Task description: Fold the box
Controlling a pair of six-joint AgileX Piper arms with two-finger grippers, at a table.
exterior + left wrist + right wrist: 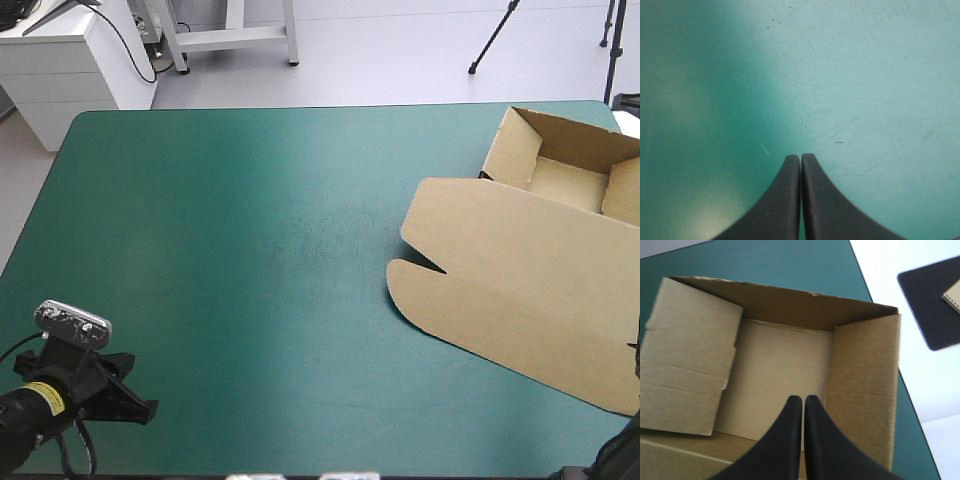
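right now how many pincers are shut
2. The left pincer is shut over bare teal-green cover at the near left corner; the right pincer is shut above the box, over its open tray.

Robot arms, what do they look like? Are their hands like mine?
Not like yours. The left end effector and the right end effector each have two broad black fingers, curved like fins and tapering to a tip. The black left arm wears a small yellow label.

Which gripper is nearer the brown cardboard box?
Right. The right gripper, shut, points into the open tray of the brown board box; the left gripper, shut, sits over bare teal-green cover by the table's near left corner, far off.
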